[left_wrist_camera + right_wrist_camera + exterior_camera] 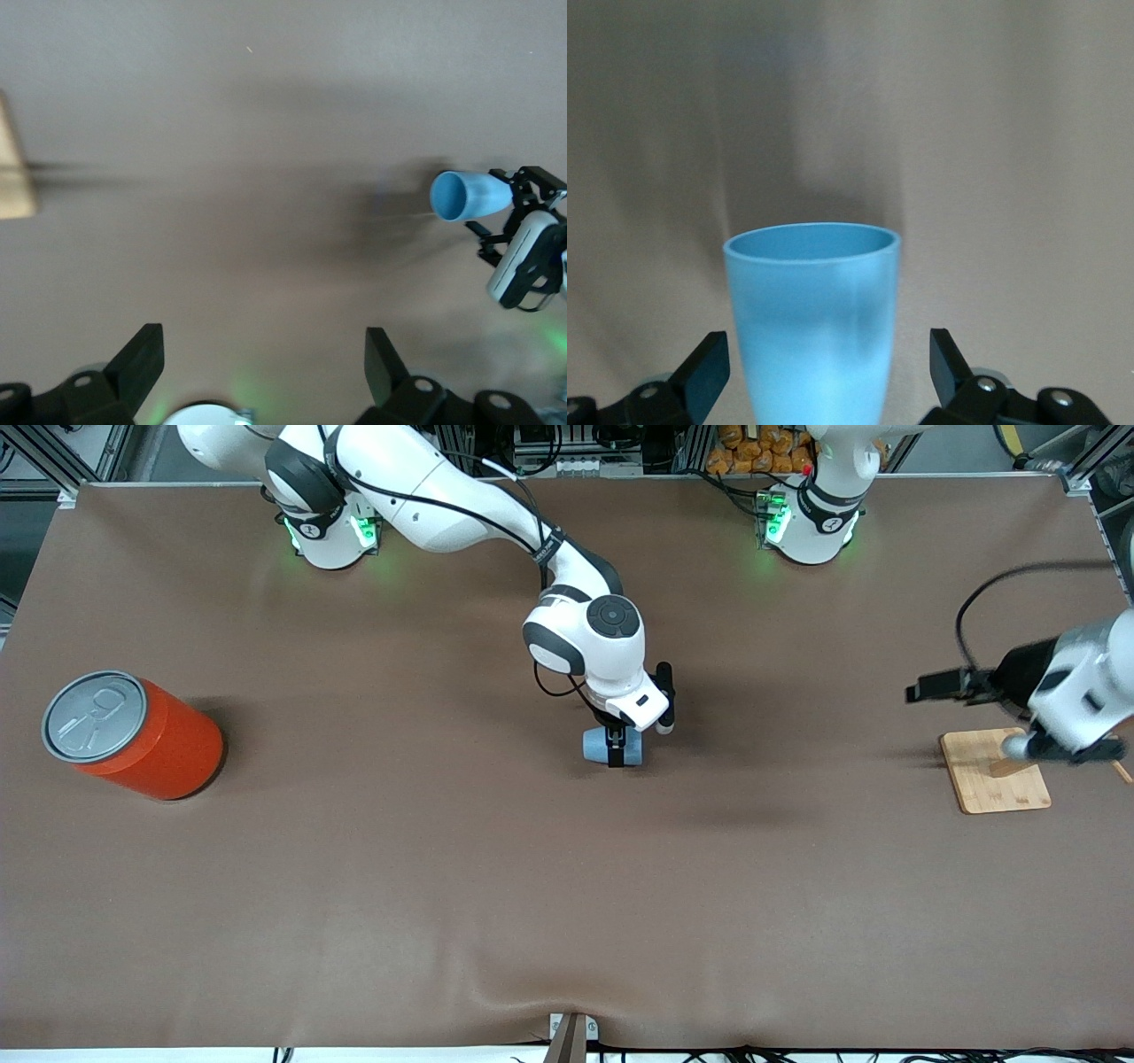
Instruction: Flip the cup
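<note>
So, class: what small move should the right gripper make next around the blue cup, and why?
Probably close on the cup: the right gripper is open with the cup lying on its side between its fingers, not yet gripped, on the table.

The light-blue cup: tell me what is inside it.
Nothing shows inside the light-blue cup: the left wrist view looks into its mouth at bare blue wall. Its bottom stays hidden. The open right gripper straddles it without touching.

Cup [599,746] mid-table, can [133,735] toward right arm's end — board [988,778] toward left arm's.
</note>
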`<state>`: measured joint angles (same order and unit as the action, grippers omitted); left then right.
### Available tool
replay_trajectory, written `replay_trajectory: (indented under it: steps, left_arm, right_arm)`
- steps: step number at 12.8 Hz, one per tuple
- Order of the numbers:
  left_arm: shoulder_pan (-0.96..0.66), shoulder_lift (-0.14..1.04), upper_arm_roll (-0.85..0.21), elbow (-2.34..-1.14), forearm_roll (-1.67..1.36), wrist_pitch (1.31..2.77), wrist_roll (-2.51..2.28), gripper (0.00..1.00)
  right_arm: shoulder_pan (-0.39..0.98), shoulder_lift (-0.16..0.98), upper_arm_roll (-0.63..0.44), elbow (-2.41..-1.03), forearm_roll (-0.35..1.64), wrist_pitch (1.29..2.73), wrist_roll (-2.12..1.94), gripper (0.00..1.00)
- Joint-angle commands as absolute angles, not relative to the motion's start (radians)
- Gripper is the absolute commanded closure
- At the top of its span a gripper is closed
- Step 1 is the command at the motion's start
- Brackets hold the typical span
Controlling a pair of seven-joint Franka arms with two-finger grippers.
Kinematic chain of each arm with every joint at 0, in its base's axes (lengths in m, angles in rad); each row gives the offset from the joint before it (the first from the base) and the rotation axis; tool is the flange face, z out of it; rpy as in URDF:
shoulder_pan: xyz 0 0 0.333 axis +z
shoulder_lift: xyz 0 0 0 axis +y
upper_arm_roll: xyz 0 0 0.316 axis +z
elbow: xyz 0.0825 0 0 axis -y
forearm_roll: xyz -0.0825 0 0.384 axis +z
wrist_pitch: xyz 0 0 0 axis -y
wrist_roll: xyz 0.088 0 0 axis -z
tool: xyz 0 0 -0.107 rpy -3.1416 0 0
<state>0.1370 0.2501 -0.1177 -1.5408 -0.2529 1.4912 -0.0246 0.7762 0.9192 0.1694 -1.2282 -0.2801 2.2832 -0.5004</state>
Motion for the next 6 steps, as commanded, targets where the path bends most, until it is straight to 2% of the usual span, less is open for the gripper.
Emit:
replay_trajectory:
  steps: [1, 3, 6]
  left_arm:
    - [0.173, 0.291, -0.129, -1.509, -0.294, 1.477, -0.018, 0.00]
    - [0.166, 0.301, -0.132, -1.509, -0.298, 1.477, -0.026, 0.00]
    - [0.161, 0.301, -0.133, -1.514, -0.302, 1.477, -0.058, 0.00]
  right_arm:
    - [0.764, 0.884, 0.181, -1.220, -0.298, 2.209, -0.488, 0.00]
    - [0.758, 0.848, 0.195, -1.220, -0.290, 2.163, -0.492, 0.00]
    - [0.710, 0.773, 0.270, -1.220, -0.291, 2.032, -0.489, 0.00]
